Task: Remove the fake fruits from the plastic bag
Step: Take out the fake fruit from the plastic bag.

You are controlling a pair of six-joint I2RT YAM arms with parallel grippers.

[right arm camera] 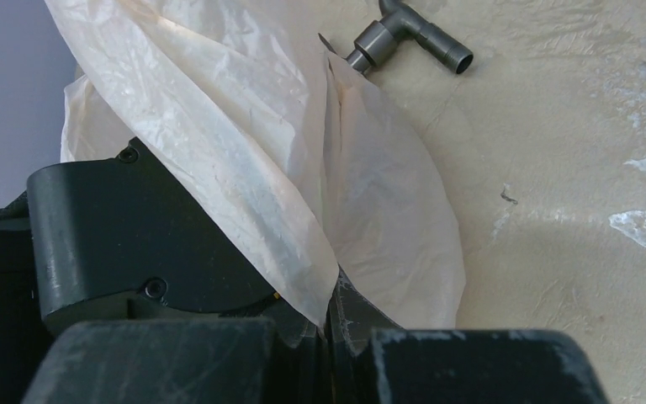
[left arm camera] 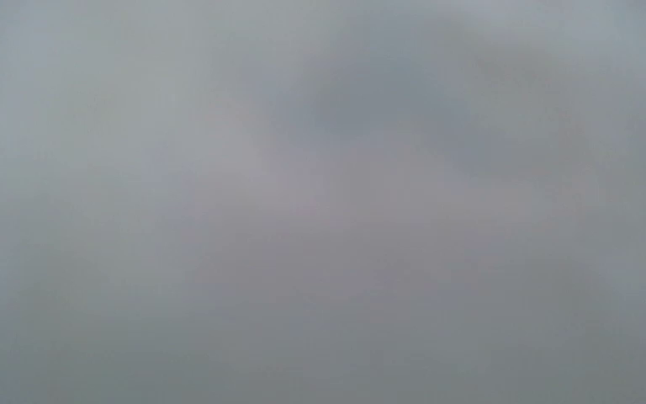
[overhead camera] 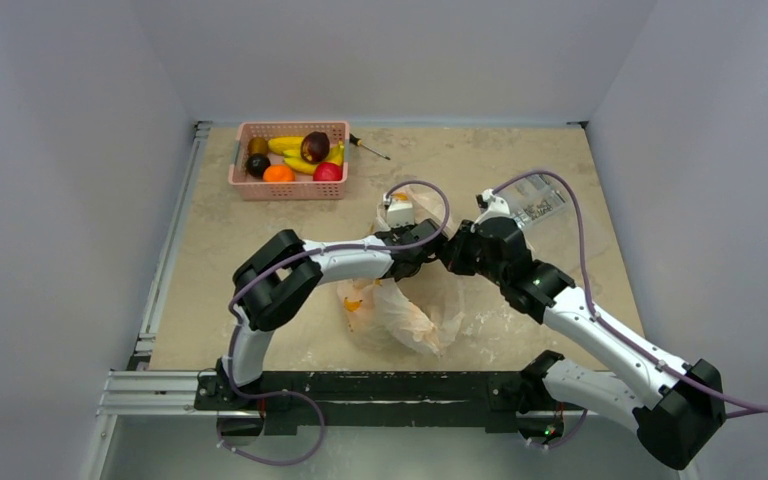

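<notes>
Nearest in the overhead view, the black mounting rail (overhead camera: pixel 380 395) carries both arm bases. From it the left arm (overhead camera: pixel 275 285) and right arm (overhead camera: pixel 600 335) reach inward over the beige table (overhead camera: pixel 255 236) and meet head to head above its middle. The plastic bag (overhead camera: pixel 405 315) lies crumpled under and just in front of that meeting point, with an orange patch showing through its film. The left gripper (overhead camera: pixel 428 248) is buried against the bag, its fingers hidden, and it is a little over half open and closing; whether it has anything cannot be told. The right gripper (overhead camera: pixel 452 250) faces it. The fake fruits (overhead camera: pixel 300 150), bananas and a maroon round one among them, sit in a pink basket (overhead camera: pixel 288 190) at the far left corner, with a screwdriver (overhead camera: pixel 370 148) just beside it and a clear packet (overhead camera: pixel 540 205) well apart to the right. The left wrist view is only grey blur. In the right wrist view, the right gripper (right arm camera: pixel 330 324) has its fingers pressed together on a fold of the bag's film, which rises up and to the left over the left arm's black housing. A grey metal fitting (right arm camera: pixel 412 38) lies on the table beyond.
</notes>
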